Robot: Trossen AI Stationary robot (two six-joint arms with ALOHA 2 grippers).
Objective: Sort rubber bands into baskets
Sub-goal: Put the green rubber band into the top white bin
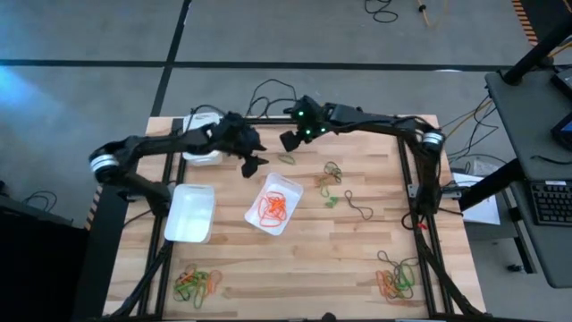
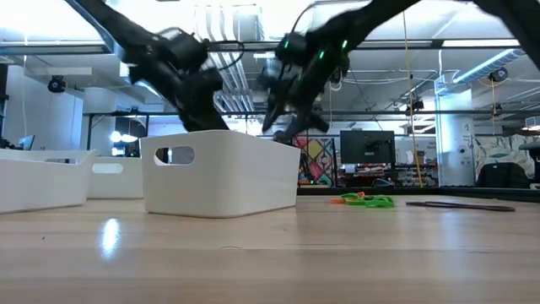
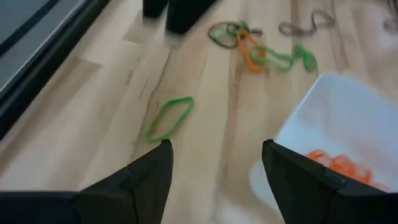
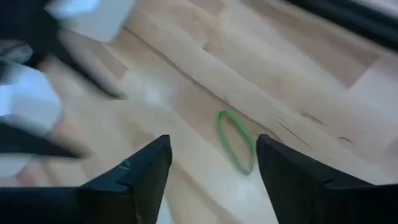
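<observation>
1. Bands in mixed orange and green (image 1: 195,283) are heaped at the near left corner of the bench (image 1: 295,268).
2. An empty white basket (image 1: 189,213) is seen at the left side of the bench, and a second basket (image 1: 204,150) is partly hidden under the left arm at the far left.
3. The left end effector (image 1: 251,162) is held above the bench, between the far-left basket and the middle basket; in the left wrist view its fingers (image 3: 140,180) are spread apart with nothing between them.
4. The middle basket (image 1: 290,186) is set at a tilt near the bench centre, and orange bands (image 1: 273,207) are held inside it.
5. A single green band (image 1: 286,159) is lying flat on the wood, just beside the right end effector (image 1: 290,139), which is held above the far middle of the bench; in the right wrist view its fingers (image 4: 140,180) are parted and empty.
6. Loose bands (image 1: 332,174) in dark and green are scattered right of the middle basket, with a dark band (image 1: 359,207) a little further right.
7. Another mixed heap (image 1: 395,279) is seen at the near right corner.
</observation>
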